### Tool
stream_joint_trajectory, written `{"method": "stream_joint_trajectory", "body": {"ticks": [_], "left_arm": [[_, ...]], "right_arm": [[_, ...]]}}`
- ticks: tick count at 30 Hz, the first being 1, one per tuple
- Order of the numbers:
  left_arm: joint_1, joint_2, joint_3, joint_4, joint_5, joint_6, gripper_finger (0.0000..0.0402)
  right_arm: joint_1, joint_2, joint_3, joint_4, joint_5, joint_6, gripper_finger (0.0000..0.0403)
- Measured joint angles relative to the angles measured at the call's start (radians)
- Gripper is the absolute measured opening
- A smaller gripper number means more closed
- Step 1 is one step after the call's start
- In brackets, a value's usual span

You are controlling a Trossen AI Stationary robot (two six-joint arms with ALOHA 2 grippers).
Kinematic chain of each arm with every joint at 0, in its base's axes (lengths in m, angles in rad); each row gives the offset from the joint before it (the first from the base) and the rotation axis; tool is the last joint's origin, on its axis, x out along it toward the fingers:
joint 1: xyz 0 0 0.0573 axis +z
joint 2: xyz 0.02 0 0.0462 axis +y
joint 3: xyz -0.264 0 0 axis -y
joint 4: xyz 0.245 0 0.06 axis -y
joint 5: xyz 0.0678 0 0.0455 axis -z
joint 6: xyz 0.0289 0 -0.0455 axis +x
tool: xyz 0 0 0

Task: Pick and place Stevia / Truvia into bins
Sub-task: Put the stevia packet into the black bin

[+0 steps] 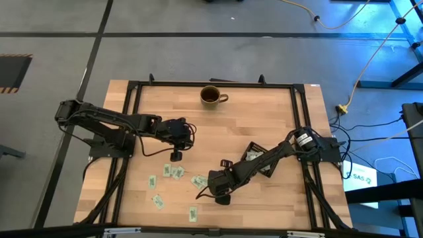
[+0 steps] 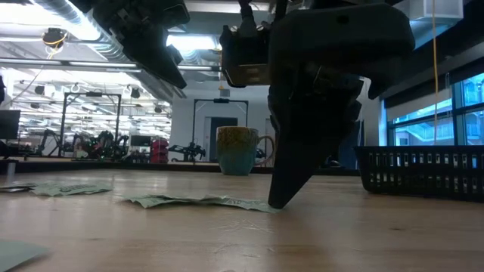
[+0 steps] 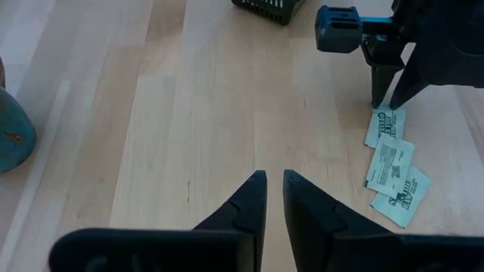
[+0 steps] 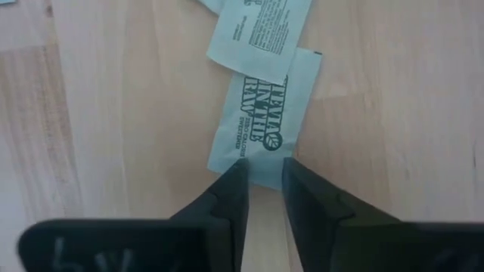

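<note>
Several pale green and white Stevia sachets (image 1: 176,172) lie flat on the wooden table's near half. My right gripper (image 4: 264,172) points steeply down at the table-right end of a row of three overlapping sachets (image 3: 389,161). Its jaws are open a little over the nearest sachet (image 4: 263,109). The black bin (image 1: 253,155) stands beside and partly under the right arm. My left gripper (image 3: 274,177) hangs above bare wood to the table's left, its fingers a narrow gap apart with nothing between them. My right gripper has its two fingertips (image 4: 236,175) down on one short end (image 4: 261,157) of the sachet, coming from above and slanting. That end's edge shows in the gap between the tips. The sachet lies flat on the table, its other end under a second sachet (image 4: 261,26).
A brown mug (image 1: 211,96) stands at the table's far edge, middle. More sachets lie scattered toward the near left (image 1: 157,200) and near edge (image 1: 192,213). A black frame (image 1: 134,92) runs around the table. Bare wood lies between the two grippers and the mug.
</note>
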Motion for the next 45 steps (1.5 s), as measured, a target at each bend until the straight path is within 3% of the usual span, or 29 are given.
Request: {"method": "stream_joint_trajectory", "body": {"ticks": [13,18,25,32,38,45], "left_arm": [[0.0,0.0,0.0,-0.003,0.0,0.0,0.0042],[0.0,0.0,0.0,-0.003,0.0,0.0,0.0042],[0.0,0.0,0.0,-0.004,0.0,0.0,0.0039],[0.0,0.0,0.0,-0.008,0.0,0.0,0.0039],[0.0,0.0,0.0,-0.009,0.0,0.009,0.0036],[0.0,0.0,0.0,-0.009,0.0,0.009,0.0036]], "right_arm": [[-0.001,0.011,0.005,-0.012,0.012,0.024,0.0008],[-0.003,0.019,0.057,-0.059,0.005,0.027,0.0004],[-0.009,0.03,0.248,-0.343,-0.024,-0.006,0.0002],[-0.015,-0.095,0.319,-0.537,0.012,0.068,0.0001],[-0.014,-0.282,0.207,-0.691,0.038,0.239,0.0001],[-0.014,-0.504,-0.097,-0.69,0.046,0.426,0.0]]}}
